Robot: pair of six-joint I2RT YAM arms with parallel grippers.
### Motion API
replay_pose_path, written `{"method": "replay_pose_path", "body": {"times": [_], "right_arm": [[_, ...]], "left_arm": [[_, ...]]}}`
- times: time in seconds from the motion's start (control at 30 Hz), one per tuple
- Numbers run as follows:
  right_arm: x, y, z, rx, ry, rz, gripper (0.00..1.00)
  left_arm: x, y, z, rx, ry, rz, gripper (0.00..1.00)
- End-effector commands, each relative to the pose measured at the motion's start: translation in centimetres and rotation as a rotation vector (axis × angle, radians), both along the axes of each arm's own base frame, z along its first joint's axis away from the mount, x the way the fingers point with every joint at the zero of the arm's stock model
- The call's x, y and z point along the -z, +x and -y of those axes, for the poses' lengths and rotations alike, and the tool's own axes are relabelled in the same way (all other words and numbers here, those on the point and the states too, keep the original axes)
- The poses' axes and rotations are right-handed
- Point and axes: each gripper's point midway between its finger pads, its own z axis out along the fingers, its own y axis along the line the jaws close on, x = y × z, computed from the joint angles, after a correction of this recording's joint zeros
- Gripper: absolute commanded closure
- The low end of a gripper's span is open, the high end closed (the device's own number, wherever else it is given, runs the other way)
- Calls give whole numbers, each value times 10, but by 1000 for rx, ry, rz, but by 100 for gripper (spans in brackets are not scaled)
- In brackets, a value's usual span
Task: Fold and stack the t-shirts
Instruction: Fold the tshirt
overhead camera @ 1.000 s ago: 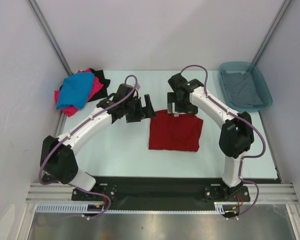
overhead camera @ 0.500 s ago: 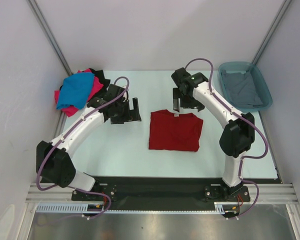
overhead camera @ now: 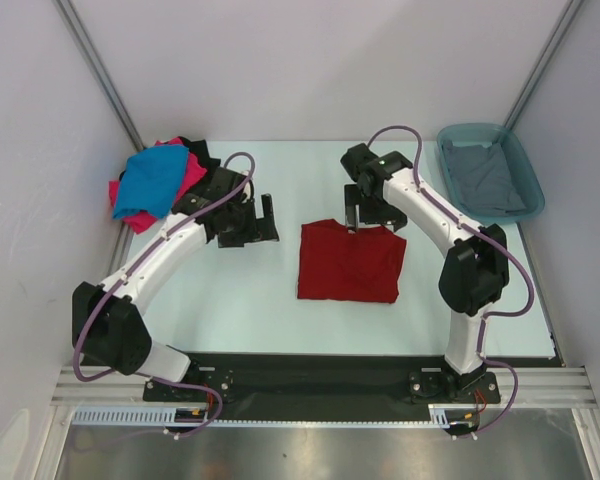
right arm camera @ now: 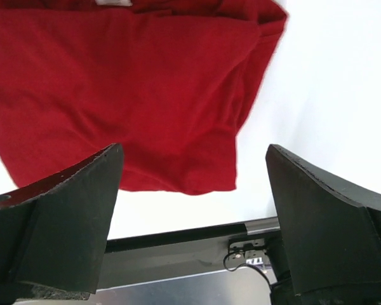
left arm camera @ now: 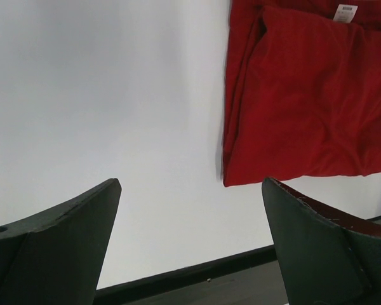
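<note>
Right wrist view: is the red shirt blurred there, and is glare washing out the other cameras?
Right wrist view: the red t-shirt reads clearly, though its right edge is slightly smeared. Left wrist view: the table is washed out to near white and the jaws are dark, soft silhouettes. Top view: even light, sharp, no harsh glare.

Two matching robot arms. The left arm [overhead camera: 165,255] and the right arm [overhead camera: 432,215] each have smooth white curved shells between bulky black joint housings, the largest a rounded black block low on each arm. A thin purple cable [overhead camera: 394,128] runs along each arm in loose loops from base to wrist. A tiny green light [overhead camera: 380,158] shows on the right arm's far black joint. The left tool [left arm camera: 190,182] and the right tool [right arm camera: 194,147] are matte black. Each has two broad wedge-shaped fingers [left arm camera: 63,235] tapering to blunt tips, and one left finger's edge is faintly scuffed.
</note>
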Motion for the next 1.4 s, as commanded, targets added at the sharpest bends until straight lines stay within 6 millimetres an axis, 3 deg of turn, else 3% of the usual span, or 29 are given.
{"method": "replay_pose_path", "body": {"times": [0.0,0.07,0.23,0.47,0.6,0.8,1.0,1.13,1.37], "right_arm": [[-4,-4,-17,-9,77,14,4],[-7,-5,-32,-34,156,25,8],[-7,-10,-44,-37,236,3,13],[29,-27,-17,-2,96,-53,17],[44,-12,-3,34,85,-39,21],[46,19,10,62,95,-3,21],[62,40,19,68,86,-20,21],[63,60,30,82,100,7,24],[58,75,44,103,102,15,25]], "left_arm": [[-24,13,7,-41,-69,50,0],[-27,14,11,-35,-96,55,0],[-21,17,16,-11,-105,51,0],[-23,21,17,16,-82,46,0],[-15,16,19,29,-97,22,0],[-14,7,17,14,-114,27,0],[-14,3,14,-5,-120,26,0],[-15,3,14,-10,-120,27,0],[-14,5,16,-22,-131,15,0]]}}
